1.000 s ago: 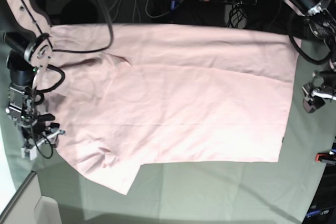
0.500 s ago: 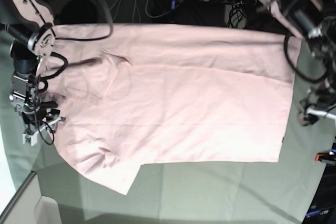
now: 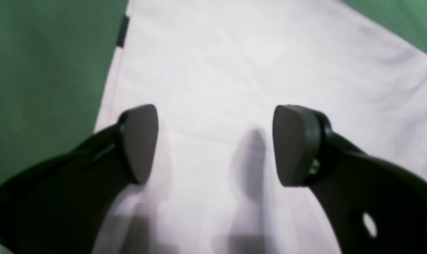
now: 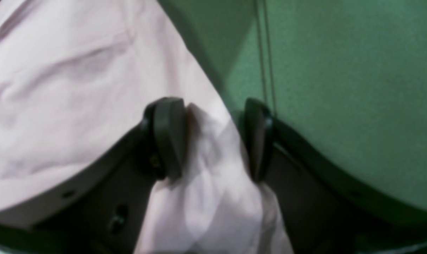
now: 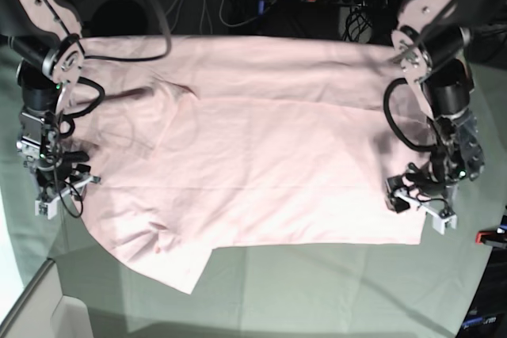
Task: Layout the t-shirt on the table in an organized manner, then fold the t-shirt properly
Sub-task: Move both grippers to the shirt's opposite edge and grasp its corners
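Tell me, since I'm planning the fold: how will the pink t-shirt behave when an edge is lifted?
The t-shirt will probably drape limply: it lies thin and creased, and a bunched bit already puckers between the right claw pads. It looks light. Spread wide over the table, lifting only one edge would likely drag and wrinkle the rest.

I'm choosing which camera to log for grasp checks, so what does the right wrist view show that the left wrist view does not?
Only the right wrist view shows cloth between jaws: the right gripper has a bunched fold of the t-shirt standing up between its pads, at the shirt's edge beside the green table.

Only the left wrist view shows wide-open jaws: the left gripper hangs above flat cloth with nothing between its pads. A small dark tab sits on the shirt's edge.

Both show pink shirt, green table cover and dark rounded pads.
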Controlling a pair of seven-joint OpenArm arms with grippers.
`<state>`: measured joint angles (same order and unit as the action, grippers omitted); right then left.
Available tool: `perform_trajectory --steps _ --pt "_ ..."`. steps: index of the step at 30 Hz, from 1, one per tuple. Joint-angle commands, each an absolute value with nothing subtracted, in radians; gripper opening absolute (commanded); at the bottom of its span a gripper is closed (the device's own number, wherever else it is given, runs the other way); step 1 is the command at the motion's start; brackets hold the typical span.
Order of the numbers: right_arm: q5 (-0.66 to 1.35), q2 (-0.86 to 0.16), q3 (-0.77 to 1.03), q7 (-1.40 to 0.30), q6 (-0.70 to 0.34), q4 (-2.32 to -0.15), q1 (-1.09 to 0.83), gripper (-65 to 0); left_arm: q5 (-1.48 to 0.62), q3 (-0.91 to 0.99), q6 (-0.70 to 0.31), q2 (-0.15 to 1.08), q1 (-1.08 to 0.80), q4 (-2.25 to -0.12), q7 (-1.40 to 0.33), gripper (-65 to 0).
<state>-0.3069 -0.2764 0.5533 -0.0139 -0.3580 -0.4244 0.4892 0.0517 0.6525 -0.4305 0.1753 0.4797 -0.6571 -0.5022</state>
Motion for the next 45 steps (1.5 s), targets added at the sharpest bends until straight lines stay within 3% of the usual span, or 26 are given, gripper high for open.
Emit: perform_trajectory --steps 1,4,7,20,28,34,36,42,45 --pt "-0.305 -0.286 0.552 -0.031 -0.36 -0.427 0.506 -39.8 0.039 0.653 -0.42 0.208 0.512 -0.661 -0.469 -16.0" --pt "-0.305 -0.286 0.552 -0.031 -0.36 -0.427 0.506 -39.8 0.038 0.653 -0.298 0.225 0.507 -0.651 -0.417 -15.9" --pt "-0.305 -0.286 0.552 -0.031 -0.36 -0.427 0.507 -39.8 0.045 0.645 -0.245 0.228 0.506 -0.642 -0.363 -15.9" --pt "-0.305 -0.286 0.553 -0.031 -0.361 -0.427 0.507 -39.8 0.047 0.602 -0.246 0.28 0.53 -0.306 -0.151 -16.4" --pt "-0.305 -0.286 0.553 -0.031 -0.361 -0.427 0.507 -40.1 0.036 0.384 -0.24 0.272 0.535 -0.303 -0.145 -16.5" --pt "-0.305 -0.286 0.553 -0.031 -0.361 -0.427 0.507 -40.2 0.036 0.369 -0.242 0.268 0.536 -0.303 -0.145 -16.7" --pt "-0.305 -0.286 0.553 -0.031 -0.361 -0.427 0.507 -40.2 0.042 0.367 -0.243 0.251 0.532 -0.303 -0.145 -19.8" --pt "-0.305 -0.286 0.553 -0.031 -0.361 -0.427 0.507 -40.2 0.036 0.374 -0.245 0.246 0.503 -0.303 -0.142 -38.8" --pt "-0.305 -0.286 0.553 -0.031 -0.361 -0.427 0.507 -40.2 0.036 0.374 -0.245 0.246 0.501 -0.303 -0.142 -44.0"
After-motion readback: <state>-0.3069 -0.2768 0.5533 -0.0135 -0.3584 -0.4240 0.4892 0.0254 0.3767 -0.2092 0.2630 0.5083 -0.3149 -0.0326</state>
